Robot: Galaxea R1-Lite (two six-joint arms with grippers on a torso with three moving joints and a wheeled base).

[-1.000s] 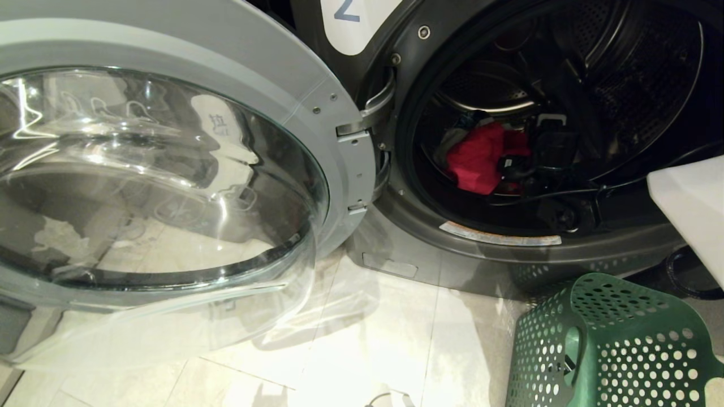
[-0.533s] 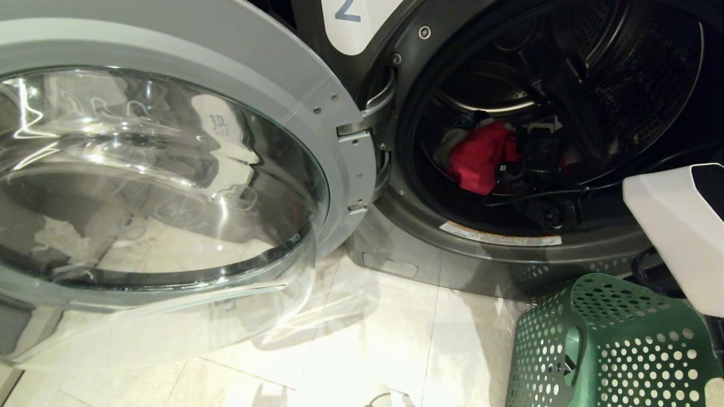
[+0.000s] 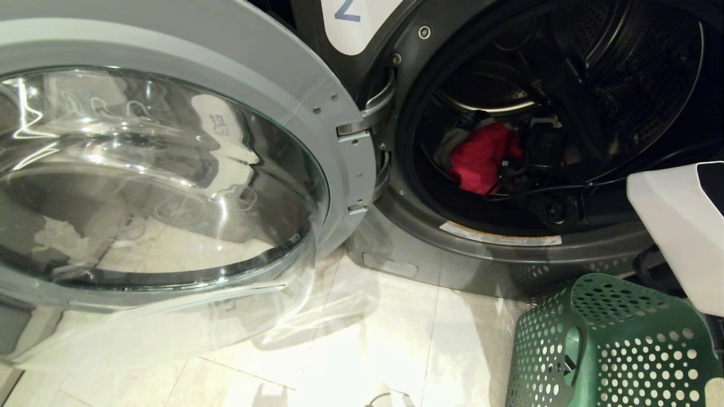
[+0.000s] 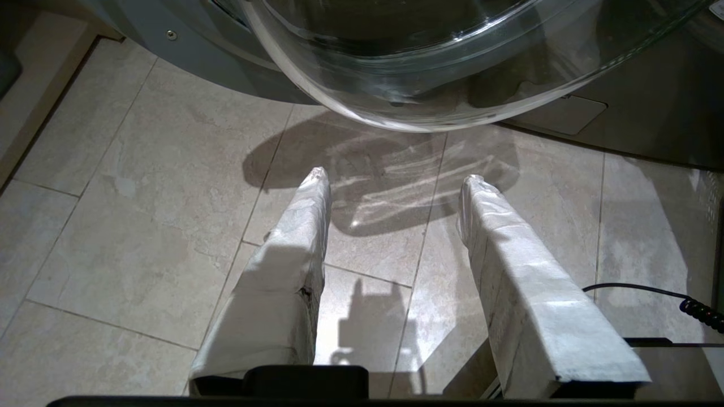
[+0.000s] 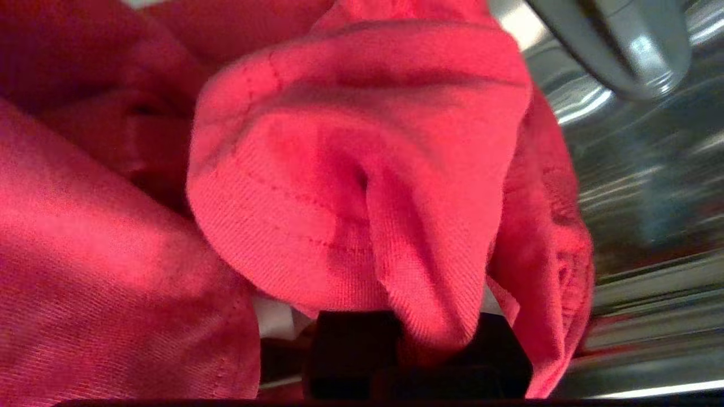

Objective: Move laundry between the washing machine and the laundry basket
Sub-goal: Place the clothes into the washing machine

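The washing machine [image 3: 407, 249] stands with its round door [image 3: 317, 73] swung wide to the left. Laundry lies low in the drum [image 3: 639, 85]: a red-pink garment [image 3: 478, 161] with a white-grey piece [image 3: 445, 142] behind it. My right gripper [image 3: 512, 164] reaches into the drum and is shut on the red-pink garment [image 5: 350, 169]. A fold of it bunches down over the jaws and hides the fingers. The green laundry basket [image 3: 611, 345] stands on the floor, in front of the machine to the right. My left gripper [image 4: 396, 176] hangs open and empty over the floor tiles.
The open door's glass bowl [image 4: 407, 68] bulges out over the floor just ahead of the left gripper. The right arm's white link [image 3: 679, 226] crosses above the basket. A metal paddle [image 5: 616, 39] juts from the drum wall beside the garment. A black cable [image 4: 650, 291] lies on the tiles.
The right arm has pushed deeper into the drum, its white link sliding leftward into view. The right gripper has closed on the red-pink garment. The left arm has not moved.
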